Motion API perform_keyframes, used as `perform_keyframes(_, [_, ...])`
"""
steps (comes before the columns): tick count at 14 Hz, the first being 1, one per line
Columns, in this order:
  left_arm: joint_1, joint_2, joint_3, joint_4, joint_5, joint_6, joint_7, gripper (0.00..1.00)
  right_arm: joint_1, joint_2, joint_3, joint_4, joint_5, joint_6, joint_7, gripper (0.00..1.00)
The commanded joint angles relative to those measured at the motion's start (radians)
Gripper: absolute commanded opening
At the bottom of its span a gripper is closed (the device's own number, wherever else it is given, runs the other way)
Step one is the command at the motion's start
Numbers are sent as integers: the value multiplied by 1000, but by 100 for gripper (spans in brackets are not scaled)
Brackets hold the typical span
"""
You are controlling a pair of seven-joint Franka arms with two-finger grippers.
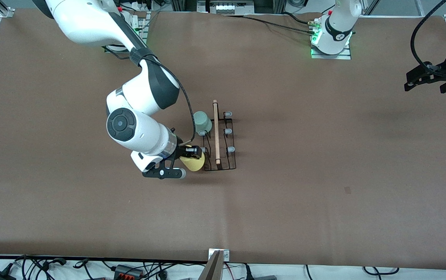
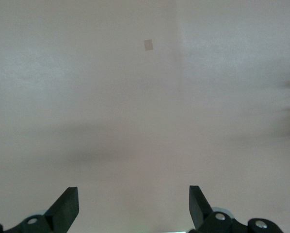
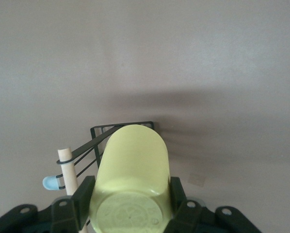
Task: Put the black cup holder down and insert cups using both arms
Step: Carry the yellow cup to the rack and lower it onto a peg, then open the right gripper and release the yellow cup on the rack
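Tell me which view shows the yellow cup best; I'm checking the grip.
The right wrist view: the yellow cup fills the lower middle, its base clamped between the right gripper fingers. The front view shows only part of it beside the black cup holder. The left wrist view shows none of it.

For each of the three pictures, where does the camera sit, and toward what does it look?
Front view: high, across the table, facing both arm bases; shows the right gripper holding the yellow cup by the black cup holder; the left gripper waits at its table end.
Left wrist view: looks at bare table between open fingers.
Right wrist view: looks along its fingers at the cup.
Shared: front and right wrist views show cup and holder.
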Motion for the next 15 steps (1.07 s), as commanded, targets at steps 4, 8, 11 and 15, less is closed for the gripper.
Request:
perform_keyframes(4, [7,-10,2,3,-29,-14,25,100,35,26,13,-2,10,-2,27,17])
perform_keyframes(8, [7,-10,2,3,-29,-14,26,100,55,37,8,-27,-14,0,21,17])
perform_keyframes(11, [7,-10,2,3,-29,-14,25,100,58,48,8,-44,-79,1,29,23])
perform_keyframes(15, [7,-10,1,3,-29,-14,26,100,63,48,6,-41,-79,15,63,100])
